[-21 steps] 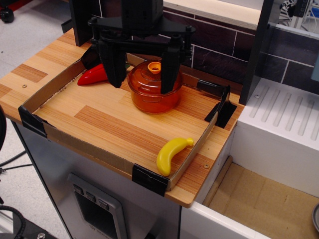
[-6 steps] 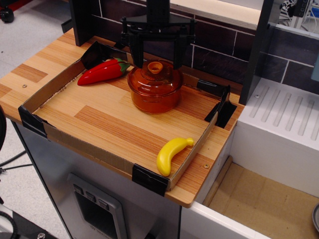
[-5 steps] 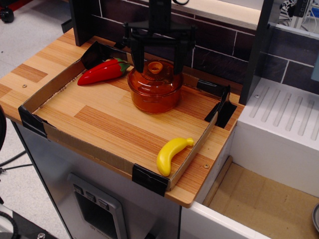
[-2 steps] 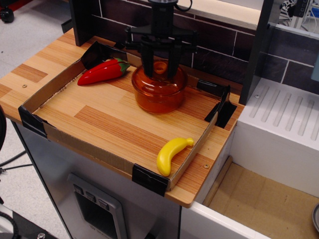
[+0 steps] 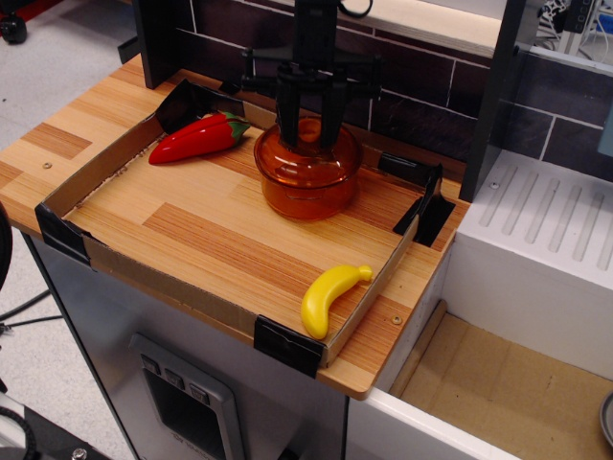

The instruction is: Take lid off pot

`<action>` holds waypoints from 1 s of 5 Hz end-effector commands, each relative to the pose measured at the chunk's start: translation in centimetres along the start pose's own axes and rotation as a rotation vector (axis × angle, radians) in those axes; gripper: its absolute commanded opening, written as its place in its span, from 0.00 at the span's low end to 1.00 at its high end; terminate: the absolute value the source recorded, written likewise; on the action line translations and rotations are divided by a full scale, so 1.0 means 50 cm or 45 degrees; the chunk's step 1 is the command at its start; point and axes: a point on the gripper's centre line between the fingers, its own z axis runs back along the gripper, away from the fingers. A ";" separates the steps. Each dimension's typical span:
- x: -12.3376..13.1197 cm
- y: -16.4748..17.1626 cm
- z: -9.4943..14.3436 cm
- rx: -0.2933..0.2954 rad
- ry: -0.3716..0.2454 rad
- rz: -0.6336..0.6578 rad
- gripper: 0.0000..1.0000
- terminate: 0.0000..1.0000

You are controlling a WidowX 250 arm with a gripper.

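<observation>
The gripper [image 5: 307,134] stands vertical over the pot [image 5: 306,187], fingers drawn close on both sides of the lid's centre knob, which they mostly hide. It seems clenched on the knob, because that is the only part narrow enough to pinch. The lid [image 5: 308,160] sits on the pot rim, not yet lifted. The pot rests near the back of the cardboard-edged wooden tray [image 5: 144,273]. Red pepper [image 5: 196,138] and banana [image 5: 329,297] lie well apart (no obstacle w/ a straight lift).
</observation>
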 end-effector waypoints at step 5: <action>-0.071 0.217 -0.007 0.079 -0.112 -0.338 0.00 0.00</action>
